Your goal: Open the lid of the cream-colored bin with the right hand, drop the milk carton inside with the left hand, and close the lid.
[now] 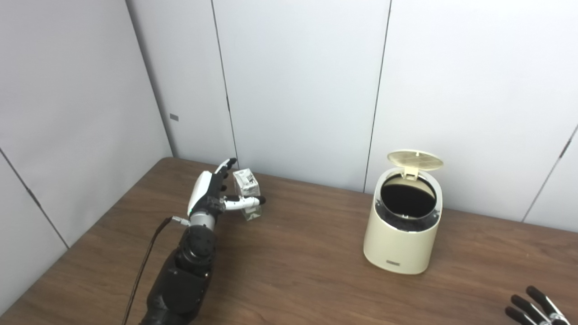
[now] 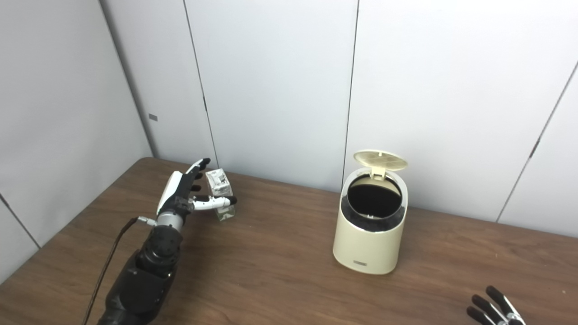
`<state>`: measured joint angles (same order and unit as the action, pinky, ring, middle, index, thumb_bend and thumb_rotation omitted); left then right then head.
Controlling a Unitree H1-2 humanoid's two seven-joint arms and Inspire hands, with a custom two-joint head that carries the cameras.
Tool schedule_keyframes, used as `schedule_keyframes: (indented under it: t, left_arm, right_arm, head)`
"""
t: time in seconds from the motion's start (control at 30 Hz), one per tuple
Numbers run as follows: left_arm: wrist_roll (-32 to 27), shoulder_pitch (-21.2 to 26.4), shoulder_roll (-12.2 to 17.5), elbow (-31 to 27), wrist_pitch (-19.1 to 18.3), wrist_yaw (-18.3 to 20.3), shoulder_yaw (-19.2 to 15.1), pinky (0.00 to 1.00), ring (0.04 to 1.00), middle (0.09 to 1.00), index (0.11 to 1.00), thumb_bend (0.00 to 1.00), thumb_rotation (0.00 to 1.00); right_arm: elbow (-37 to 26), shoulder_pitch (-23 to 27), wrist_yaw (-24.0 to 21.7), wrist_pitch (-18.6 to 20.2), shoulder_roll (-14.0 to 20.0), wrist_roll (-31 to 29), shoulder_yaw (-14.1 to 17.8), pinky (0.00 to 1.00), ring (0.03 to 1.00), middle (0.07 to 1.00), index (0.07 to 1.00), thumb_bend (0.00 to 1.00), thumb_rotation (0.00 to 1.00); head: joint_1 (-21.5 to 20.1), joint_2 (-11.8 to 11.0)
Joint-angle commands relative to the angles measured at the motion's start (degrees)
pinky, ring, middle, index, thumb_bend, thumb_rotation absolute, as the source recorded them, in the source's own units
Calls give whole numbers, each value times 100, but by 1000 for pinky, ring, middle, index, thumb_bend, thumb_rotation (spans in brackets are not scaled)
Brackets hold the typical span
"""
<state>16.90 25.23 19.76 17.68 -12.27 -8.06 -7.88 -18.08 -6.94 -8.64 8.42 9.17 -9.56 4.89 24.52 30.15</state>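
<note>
The left hand is open beside the milk carton at far left, well apart from the open cream-colored bin; it may slip in transit. The right hand idles, fingers spread.

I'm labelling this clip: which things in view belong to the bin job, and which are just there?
Job:
- bin, cream, on the table
- lid, standing open
- carton, at the left hand, fingers beside it
- right hand, low at the frame's corner, only fingertips showing

Just there:
- table
- wall panels
- cable along the left arm
</note>
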Motion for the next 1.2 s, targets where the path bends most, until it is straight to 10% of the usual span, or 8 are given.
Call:
schedule_keyframes:
  t: [0.0, 0.13, 0.33, 0.47, 0.9, 1.17]
  left_arm:
    - [-44, 313, 173, -85, 227, -100, -41, 836, 919, 940, 966, 866, 134]
    - [-74, 327, 144, -46, 326, -157, -35, 794, 873, 888, 940, 860, 128]
    - [-83, 338, 53, 19, 611, -505, -80, 551, 620, 663, 672, 784, 4]
    - [41, 326, 101, 74, 773, -652, 12, 477, 489, 519, 463, 510, 0]
    - [77, 284, 91, 113, 851, -676, 43, 411, 471, 490, 448, 478, 0]
    - [253, -56, -173, -1051, 920, -824, 42, 342, 444, 498, 462, 476, 0]
  right_arm:
    - [-236, 52, -23, -184, 83, -4, 12, 740, 848, 864, 900, 907, 814]
    - [-276, 36, 3, -144, 85, 56, 11, 749, 856, 866, 903, 907, 821]
    - [-310, 27, 9, -55, 57, -8, 40, 755, 855, 862, 897, 924, 820]
    - [-319, 30, -11, -51, 40, -109, 55, 766, 860, 860, 894, 920, 809]
    - [-221, 125, 4, -79, 2, -233, 27, 805, 872, 871, 883, 951, 820]
    - [-319, 173, 189, 82, -119, -112, 13, 868, 889, 883, 919, 931, 821]
  head:
    - [-6, 12]
    - [-6, 37]
    - [-26, 61]
    - [-26, 61]
    - [-218, 108]
    - [-655, 190]
